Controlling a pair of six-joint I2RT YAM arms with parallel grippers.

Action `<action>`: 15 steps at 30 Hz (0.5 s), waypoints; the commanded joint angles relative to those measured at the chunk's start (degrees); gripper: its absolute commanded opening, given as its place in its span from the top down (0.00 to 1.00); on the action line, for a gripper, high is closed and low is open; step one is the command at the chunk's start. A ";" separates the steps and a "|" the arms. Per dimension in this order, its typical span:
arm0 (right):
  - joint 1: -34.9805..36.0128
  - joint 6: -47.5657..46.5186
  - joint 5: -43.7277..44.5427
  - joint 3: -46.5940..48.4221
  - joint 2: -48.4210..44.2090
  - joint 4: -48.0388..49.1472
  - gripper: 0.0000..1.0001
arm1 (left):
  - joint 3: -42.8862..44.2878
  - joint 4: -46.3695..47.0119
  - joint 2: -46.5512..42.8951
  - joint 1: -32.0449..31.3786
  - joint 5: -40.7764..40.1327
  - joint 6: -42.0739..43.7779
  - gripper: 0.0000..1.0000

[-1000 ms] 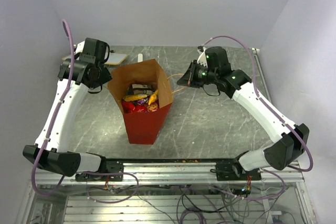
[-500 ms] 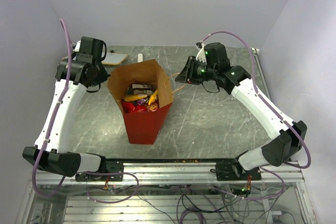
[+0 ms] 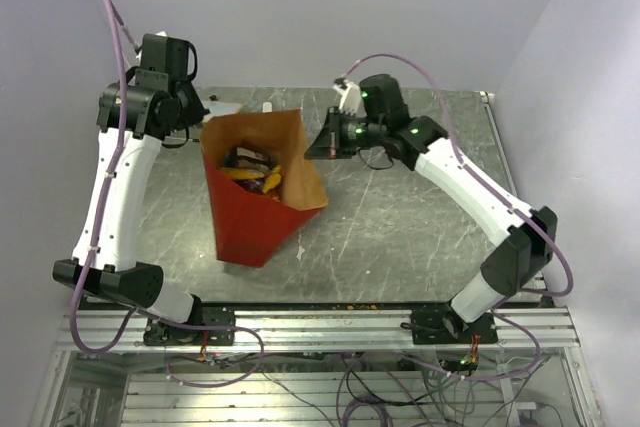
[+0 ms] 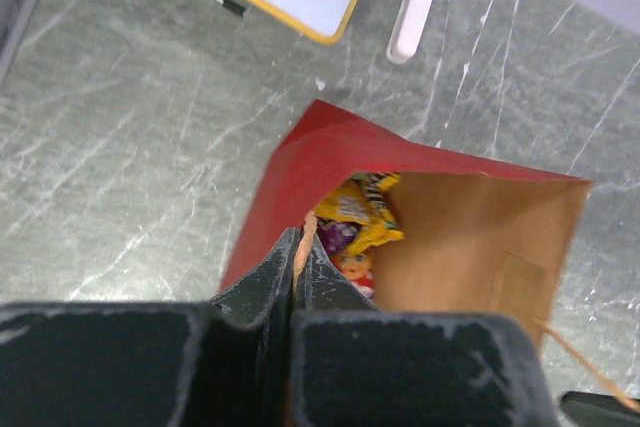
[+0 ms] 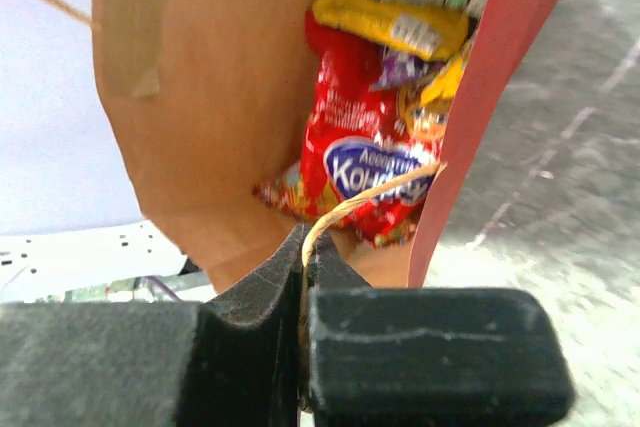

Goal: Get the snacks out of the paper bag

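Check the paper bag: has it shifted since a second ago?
Yes. The paper bag has swung left and tilted; its base now sits further left on the table than before.

Overhead, wrist close-ups: shared paper bag (image 3: 245,232)

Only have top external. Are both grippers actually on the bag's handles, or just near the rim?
Observer: Left wrist view shows the left gripper shut on a tan string handle of the paper bag.
Operator: Right side?
Observer: Same. The right gripper is shut on the other handle, with the string pinched between its fingers.
Operator: What's inside?
Observer: Right wrist view shows a red packet with a blue logo against the red side wall, and a yellow packet deeper in.
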 commanded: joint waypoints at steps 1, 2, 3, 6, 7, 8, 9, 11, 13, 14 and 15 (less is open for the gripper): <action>4.13 2.91 -4.30 2.19 3.25 8.46 1.00 | 8.77 6.32 -0.25 1.33 -4.29 4.67 0.93; 4.44 4.22 -5.08 1.71 3.91 10.68 1.00 | 9.11 6.99 -0.28 1.37 -4.19 5.59 0.93; 4.57 5.32 -5.52 0.81 4.39 12.24 1.00 | 8.93 7.79 -0.54 1.37 -3.53 6.15 0.93; 4.67 6.20 -5.97 -3.01 4.44 13.58 1.00 | 4.62 12.14 -2.89 1.37 3.67 7.42 0.93; 4.72 5.61 -6.10 -4.62 4.05 13.44 1.00 | 1.93 14.37 -3.91 1.37 7.39 7.43 0.93; 4.77 4.93 -6.08 -6.85 3.51 13.06 1.00 | -1.64 16.66 -5.04 1.37 12.09 7.01 0.93; 4.77 4.19 -5.91 -8.58 2.93 12.81 1.00 | -3.62 18.66 -6.12 1.37 14.60 6.39 0.93; 4.77 2.76 -5.34 -11.31 1.88 11.81 1.00 | -9.03 22.16 -7.92 1.37 21.38 4.73 0.93; 4.77 1.83 -5.13 -13.37 1.09 10.57 1.00 | -12.77 25.44 -9.82 1.37 25.20 2.89 0.93; 4.75 1.45 -5.28 -14.27 0.72 10.12 1.00 | -14.64 26.57 -10.72 1.37 26.96 1.90 0.93; 4.82 1.22 -5.50 -15.15 0.19 9.81 1.00 | -16.43 27.77 -11.54 1.37 28.62 0.97 0.93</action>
